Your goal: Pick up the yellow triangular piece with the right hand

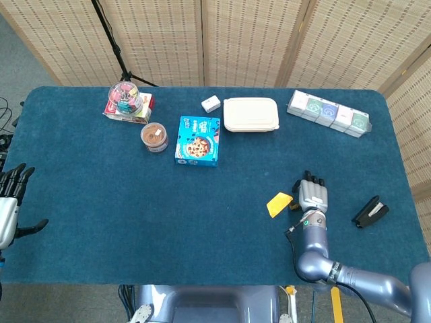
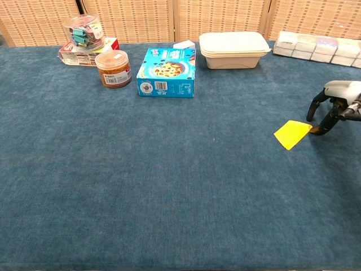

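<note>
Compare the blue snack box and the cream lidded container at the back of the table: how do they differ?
The blue snack box is bright blue with printed pictures; the cream lidded container is plain cream. The box has sharp corners, the container rounded ones. The box lies nearer the robot, with its long side running front to back; the container sits further back with its long side across. Both rest flat on the blue table, untouched.

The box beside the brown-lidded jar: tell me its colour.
Light blue box, printed with cookies; clearest in the chest view.
</note>
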{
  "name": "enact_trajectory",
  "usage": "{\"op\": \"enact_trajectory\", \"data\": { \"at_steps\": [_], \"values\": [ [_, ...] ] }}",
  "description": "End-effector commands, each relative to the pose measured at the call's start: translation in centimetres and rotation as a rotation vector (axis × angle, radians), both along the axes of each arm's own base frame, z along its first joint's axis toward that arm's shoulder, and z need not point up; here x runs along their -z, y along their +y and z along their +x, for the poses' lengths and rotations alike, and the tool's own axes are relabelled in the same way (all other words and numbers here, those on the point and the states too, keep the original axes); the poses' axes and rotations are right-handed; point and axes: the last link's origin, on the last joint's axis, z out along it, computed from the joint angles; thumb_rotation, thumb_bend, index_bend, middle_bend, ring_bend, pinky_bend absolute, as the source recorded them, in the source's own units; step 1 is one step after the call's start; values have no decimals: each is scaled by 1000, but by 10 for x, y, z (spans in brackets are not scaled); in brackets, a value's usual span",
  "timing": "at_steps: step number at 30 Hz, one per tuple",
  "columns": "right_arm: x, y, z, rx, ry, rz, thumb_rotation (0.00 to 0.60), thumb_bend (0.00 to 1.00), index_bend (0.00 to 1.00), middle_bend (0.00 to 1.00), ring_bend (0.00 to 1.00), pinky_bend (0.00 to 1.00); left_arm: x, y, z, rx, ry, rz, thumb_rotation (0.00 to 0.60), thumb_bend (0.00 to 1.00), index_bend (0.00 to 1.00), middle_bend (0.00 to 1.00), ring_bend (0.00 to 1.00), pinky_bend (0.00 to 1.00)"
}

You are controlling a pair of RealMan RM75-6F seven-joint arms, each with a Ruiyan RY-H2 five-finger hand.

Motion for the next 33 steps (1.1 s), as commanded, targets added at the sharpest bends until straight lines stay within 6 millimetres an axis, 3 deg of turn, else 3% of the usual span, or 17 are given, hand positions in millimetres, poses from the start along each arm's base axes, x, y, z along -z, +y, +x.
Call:
{"op": "enact_trajectory", "data": {
  "at_steps": [1, 33],
  "values": [
    [1, 0, 2, -1, 2, 6, 600, 395, 391, 0, 0, 0, 0, 0, 0, -1, -3, 3, 600, 0, 0, 0, 0, 0],
    [7, 17, 18, -77, -33, 8, 600, 418, 436, 0, 0, 0, 0, 1, 0, 0, -7, -5, 600, 0, 0, 0, 0, 0]
  ]
}}
